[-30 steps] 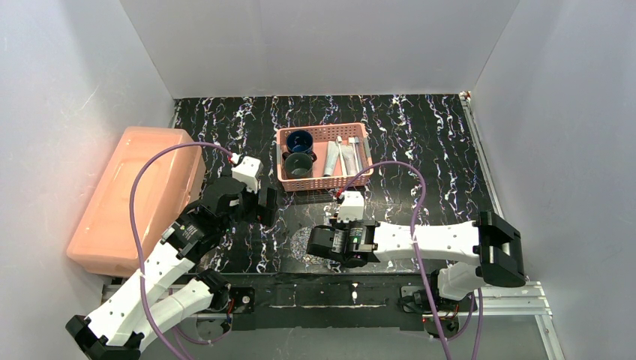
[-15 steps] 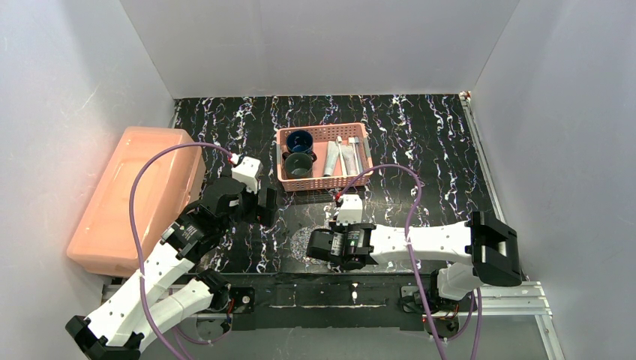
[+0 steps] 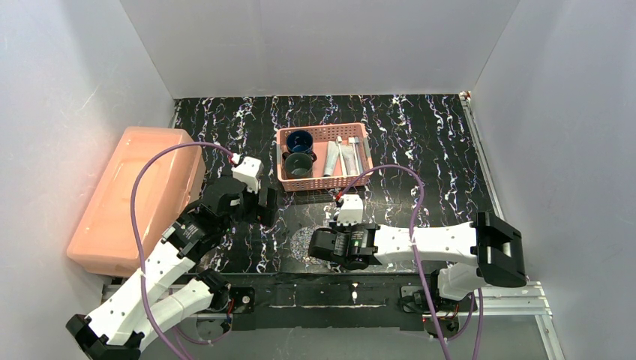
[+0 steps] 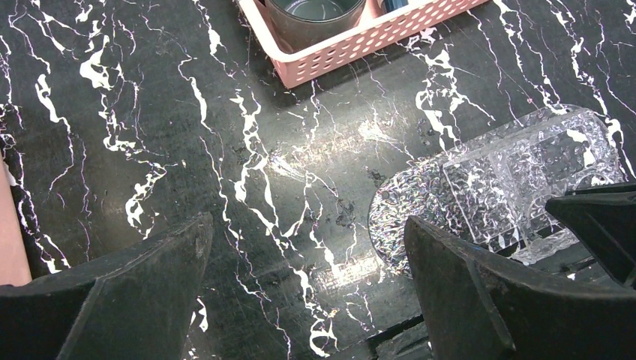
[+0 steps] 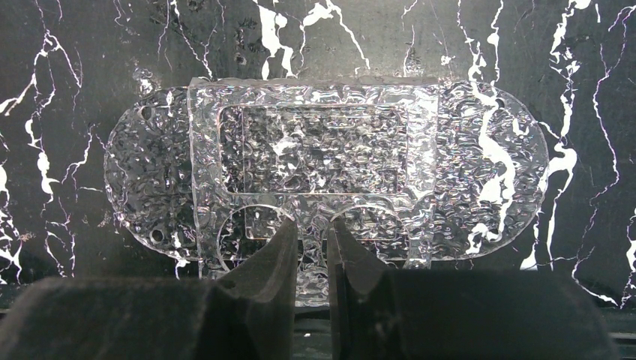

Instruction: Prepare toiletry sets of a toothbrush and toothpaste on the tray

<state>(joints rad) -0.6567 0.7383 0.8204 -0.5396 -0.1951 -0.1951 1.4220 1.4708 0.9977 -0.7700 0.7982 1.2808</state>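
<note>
The clear speckled tray (image 5: 330, 150) lies flat on the black marbled table near the front edge, also in the top view (image 3: 301, 241). My right gripper (image 5: 311, 229) is shut on the tray's near rim, between two round cut-outs, and reaches in from the right (image 3: 321, 244). My left gripper (image 4: 307, 225) hangs open over bare table just left of the tray (image 4: 495, 172), holding nothing (image 3: 259, 206). Grey toothpaste tubes (image 3: 332, 159) lie in the pink basket's right half. A slim white piece between them looks like the toothbrush (image 3: 341, 150), too small to be sure.
The pink perforated basket (image 3: 324, 182) stands behind the tray, with two dark cups (image 3: 299, 139) in its left half; one cup (image 4: 315, 13) shows in the left wrist view. A big salmon box (image 3: 135, 199) sits at the left edge. White walls enclose the table.
The right arm has hardly moved, with its grip on the tray rim unchanged. The left arm has not moved.
</note>
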